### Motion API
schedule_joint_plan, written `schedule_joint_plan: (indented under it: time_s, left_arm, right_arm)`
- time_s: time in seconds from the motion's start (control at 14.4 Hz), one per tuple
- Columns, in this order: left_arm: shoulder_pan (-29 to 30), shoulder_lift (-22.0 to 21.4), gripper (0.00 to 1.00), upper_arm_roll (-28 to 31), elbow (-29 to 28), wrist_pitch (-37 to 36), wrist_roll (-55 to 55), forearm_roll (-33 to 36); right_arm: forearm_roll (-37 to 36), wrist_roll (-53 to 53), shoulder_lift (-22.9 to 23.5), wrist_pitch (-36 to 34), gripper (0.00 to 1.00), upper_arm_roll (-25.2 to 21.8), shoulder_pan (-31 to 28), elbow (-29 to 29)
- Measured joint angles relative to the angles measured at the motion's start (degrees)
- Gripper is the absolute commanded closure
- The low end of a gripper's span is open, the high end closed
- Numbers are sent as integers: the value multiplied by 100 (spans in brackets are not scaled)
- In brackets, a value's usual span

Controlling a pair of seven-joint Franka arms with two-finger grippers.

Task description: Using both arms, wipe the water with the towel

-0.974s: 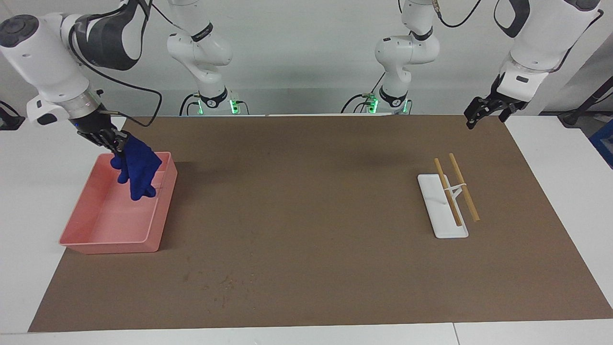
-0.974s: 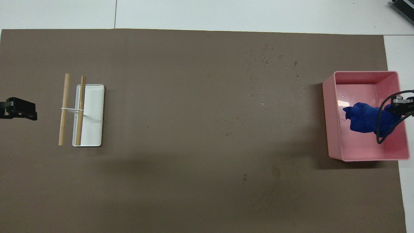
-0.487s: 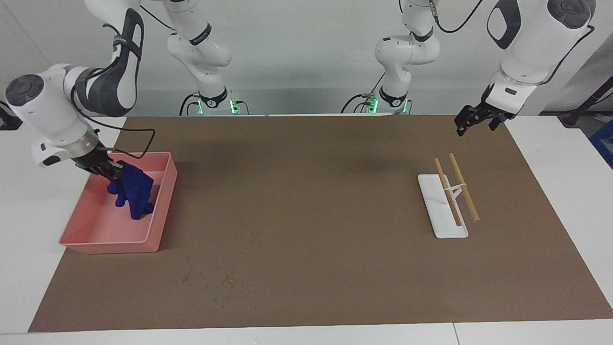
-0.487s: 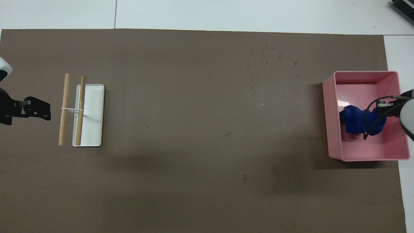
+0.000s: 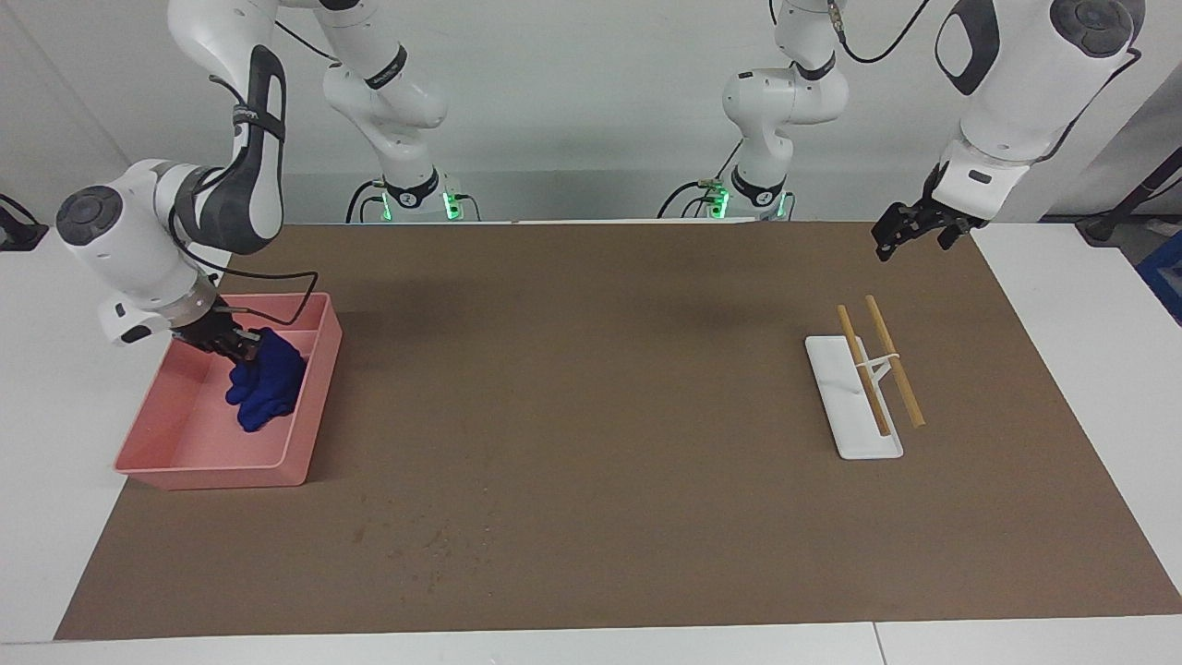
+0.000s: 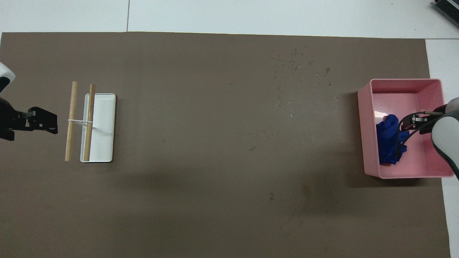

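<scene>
Brown mat over white table. Towel (image 5: 266, 390) lies crumpled in pink tray (image 5: 209, 471), against the wall toward table centre. Right gripper (image 5: 247, 344) at its upper fold; fingers' state: can't tell. Left gripper (image 5: 908, 232) waits w/ fingers apart, empty, over mat edge. Cloth looks soft, limp, maybe damp-heavy; pinch a raised fold.

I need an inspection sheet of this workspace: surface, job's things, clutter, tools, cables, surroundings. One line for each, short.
Surface: brown mat on a white table, with small specks on the mat.
Job's things: blue towel lies crumpled in the pink tray, at the right arm's end.
Clutter: two wooden sticks on a white rack, at the left arm's end.
Tools: right tool is in the tray at the towel; left tool waits open, raised over the mat's edge.
Cables: a black cable loops from the right arm's wrist.
Surroundings: plain white wall; a dark stand past the table's end.
</scene>
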Motion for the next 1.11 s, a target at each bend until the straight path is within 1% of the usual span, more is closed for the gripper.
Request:
schedule_joint_plan:
  time_s: [0.21,0.42,0.56,0.7,0.83,0.97,1.11]
  left_arm:
    - [14,-2,0,4,2,0,0,0]
    - [14,-2,0,2,2,0,0,-1]
    - [14,-2,0,1,3,1,-5,-22]
    - [15,-12,0,19,25,66,-65,-337]
    - [16,-39,0,47,53,222,-272,-650]
    - [13,-64,0,43,63,283,-347,-712]
    - [7,-69,0,27,55,331,-339,-714]
  right_arm:
    - [0,233,-473,-511,0,113,208,280]
    - [3,921,-809,-1095,0,155,706,667]
    - [4,1356,-835,-1392,0,168,1028,976]
    - [54,1743,-812,-1636,0,177,1274,1284]
    - [161,1971,-802,-1983,0,182,1377,1646]
    - [213,2132,-803,-2375,0,181,1453,2027]
    - [215,2205,-803,-2614,0,182,1499,2257]
